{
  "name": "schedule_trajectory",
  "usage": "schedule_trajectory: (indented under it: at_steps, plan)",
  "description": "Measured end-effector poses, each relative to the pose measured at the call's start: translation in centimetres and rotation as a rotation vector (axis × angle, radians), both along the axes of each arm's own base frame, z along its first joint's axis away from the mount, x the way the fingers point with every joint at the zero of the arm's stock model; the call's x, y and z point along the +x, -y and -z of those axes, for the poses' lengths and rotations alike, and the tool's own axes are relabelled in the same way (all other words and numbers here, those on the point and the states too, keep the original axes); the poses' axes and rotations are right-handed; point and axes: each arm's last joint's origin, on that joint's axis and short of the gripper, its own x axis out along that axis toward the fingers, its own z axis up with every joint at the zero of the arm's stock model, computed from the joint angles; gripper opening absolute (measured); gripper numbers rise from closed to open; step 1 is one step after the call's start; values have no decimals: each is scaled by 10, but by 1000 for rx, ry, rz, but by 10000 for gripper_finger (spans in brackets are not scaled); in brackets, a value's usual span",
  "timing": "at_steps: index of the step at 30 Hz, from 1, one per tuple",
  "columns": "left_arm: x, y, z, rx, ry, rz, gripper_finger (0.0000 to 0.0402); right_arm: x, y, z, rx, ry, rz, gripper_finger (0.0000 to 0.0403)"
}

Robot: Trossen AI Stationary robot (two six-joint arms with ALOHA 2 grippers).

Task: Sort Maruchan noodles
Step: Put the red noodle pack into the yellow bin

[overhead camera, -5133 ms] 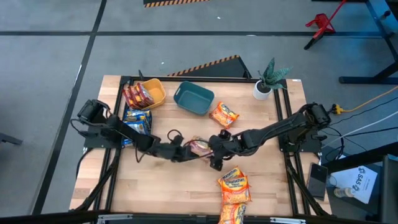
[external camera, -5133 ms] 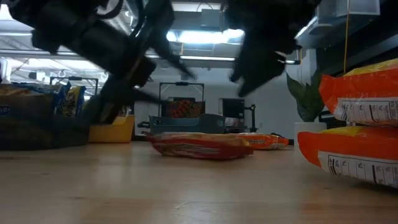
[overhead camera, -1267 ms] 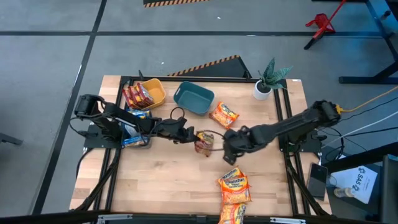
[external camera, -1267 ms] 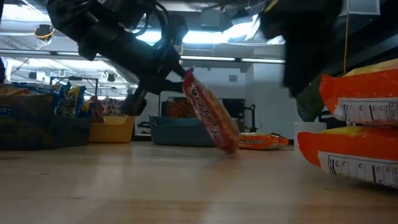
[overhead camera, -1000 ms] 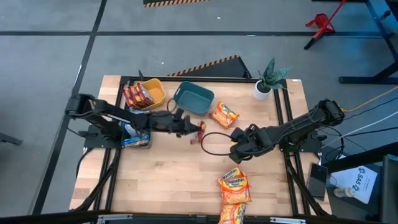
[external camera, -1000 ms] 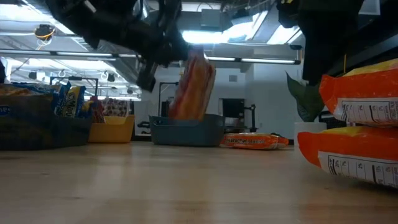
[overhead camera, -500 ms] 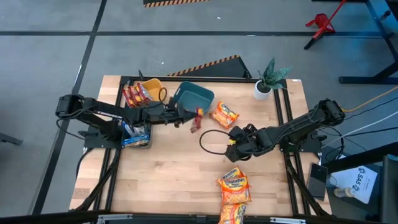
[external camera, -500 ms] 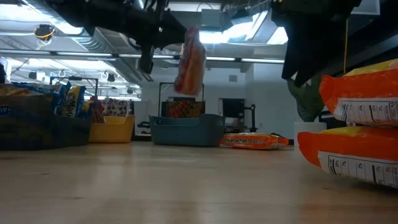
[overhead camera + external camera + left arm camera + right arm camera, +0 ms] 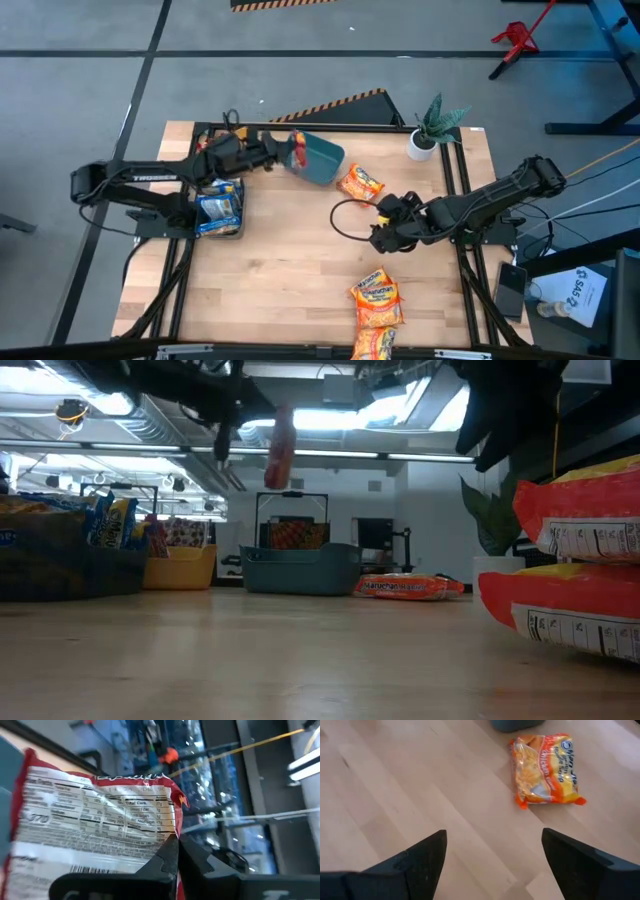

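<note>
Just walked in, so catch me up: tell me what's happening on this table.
The left hand is shut on a red noodle packet, holding it in the air by the teal bin. The right hand is open over the table's middle, near an orange packet lying flat. More orange packets lie along the near edge.

Bright ceiling lights glare in low view; left wrist view blurred
</note>
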Motion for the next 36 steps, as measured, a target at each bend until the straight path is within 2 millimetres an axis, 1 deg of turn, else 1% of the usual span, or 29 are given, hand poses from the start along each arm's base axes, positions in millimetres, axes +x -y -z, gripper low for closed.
schedule_trajectory:
  at_steps: [7, 12, 15, 21, 29, 33, 36]
  plan:
    - [-37, -18, -8, 22, -110, -122, 0, -2, 1, 1, -7, -19, 6, 314]
    - [-63, -27, -6, 12, -225, -182, 0, -2, 1, 1, -12, -18, 8, 314]
    - [-76, -31, -6, -5, -257, -235, 0, -2, 1, 1, -13, -18, 9, 314]
    - [-91, -43, -2, -8, -329, -304, 0, -2, 1, 1, -15, -19, 8, 314]
    - [-110, -56, 10, -55, -471, -373, 0, -2, 1, 1, -16, -19, 8, 314]
    - [-117, -62, 10, -61, -475, -407, 0, -2, 1, 1, -16, -19, 9, 314]
    - [-119, -64, 10, -69, -468, -398, 0, -2, 1, 1, -17, -18, 10, 314]
